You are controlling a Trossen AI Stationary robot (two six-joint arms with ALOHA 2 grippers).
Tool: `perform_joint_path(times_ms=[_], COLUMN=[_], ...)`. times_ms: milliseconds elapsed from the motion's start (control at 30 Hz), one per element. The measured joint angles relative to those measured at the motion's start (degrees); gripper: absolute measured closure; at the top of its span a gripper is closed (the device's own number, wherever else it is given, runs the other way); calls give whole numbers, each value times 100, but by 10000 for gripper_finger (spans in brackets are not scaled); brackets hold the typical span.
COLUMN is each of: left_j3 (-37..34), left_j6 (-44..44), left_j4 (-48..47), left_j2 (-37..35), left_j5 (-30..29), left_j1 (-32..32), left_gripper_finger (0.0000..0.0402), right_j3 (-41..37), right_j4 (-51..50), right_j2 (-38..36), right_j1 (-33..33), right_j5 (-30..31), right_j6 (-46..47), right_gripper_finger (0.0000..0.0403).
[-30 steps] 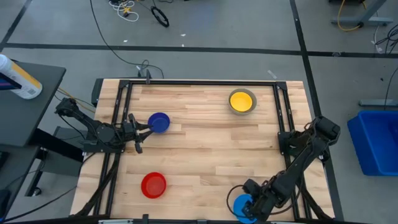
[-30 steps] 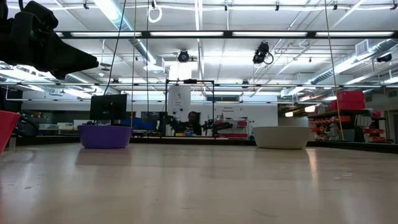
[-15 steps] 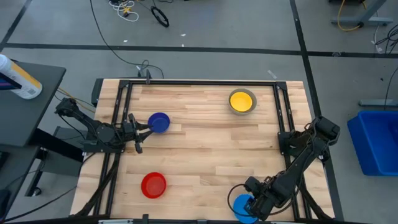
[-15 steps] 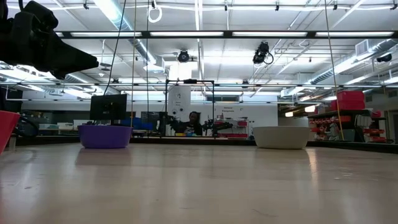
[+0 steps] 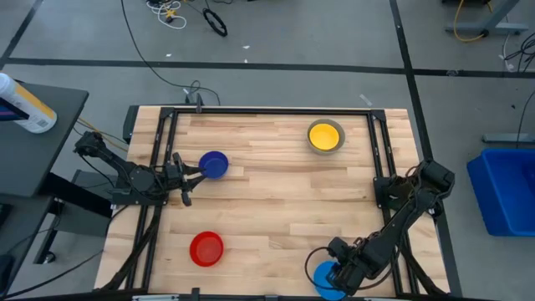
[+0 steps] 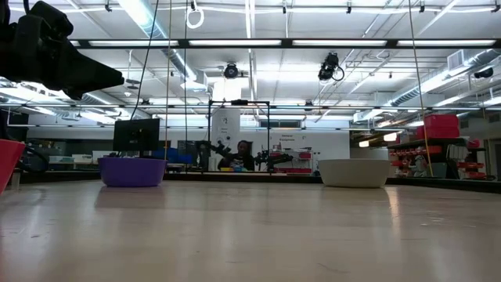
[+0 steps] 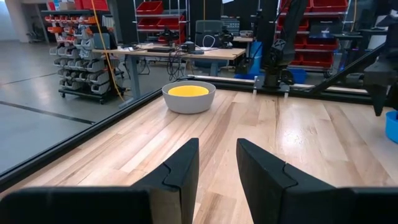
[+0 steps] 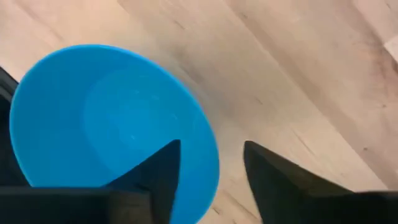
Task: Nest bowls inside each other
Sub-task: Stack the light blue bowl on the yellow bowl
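Observation:
A yellow bowl [image 5: 325, 135] sits inside the grey bowl [image 7: 188, 98] at the far right of the table. The dark blue bowl [image 5: 215, 164] stands on its base at the left. The red bowl [image 5: 206, 248] stands near the front left. My right gripper [image 8: 211, 150] points down, open, over the light blue bowl [image 8: 106, 118] at the near right edge. One finger is above the bowl's inside and the other is outside, with the rim between them. My left gripper [image 7: 217, 146] is open and level beside the dark blue bowl, with nothing between its fingers.
Black frame rails [image 5: 267, 111] run along the table's edges. Bare wood [image 5: 284, 201] lies in the middle between the bowls. A blue bin [image 5: 506, 188] stands on the floor to the right. A side table with a bottle [image 5: 25, 104] stands to the left.

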Motion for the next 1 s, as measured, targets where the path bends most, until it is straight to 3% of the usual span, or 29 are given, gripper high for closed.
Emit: perform_joint_path(times_ms=[167,233,533,833,1000], left_j3=[0,0,-2,-2,-2], left_j6=[0,0,42,42,43], left_j4=[-1,0,-9,-9,-9], left_j2=[0,0,2,0,1], left_j5=[-1,-6,-106,-106,-106], left_j1=[0,0,0,0,0], left_gripper_finger=[285,285,285,285,285], right_j3=[-43,-43,-43,-43,-43], right_j4=[235,359,409,71,-311], right_j2=[0,0,-2,-96,-315], right_j1=[-35,-39,-485,-1621,-2234], right_j5=[-38,93,1734,2838,3735], right_j6=[-72,-184,-1223,-2949,-3575], right_gripper_finger=[368,390,399,401,402])
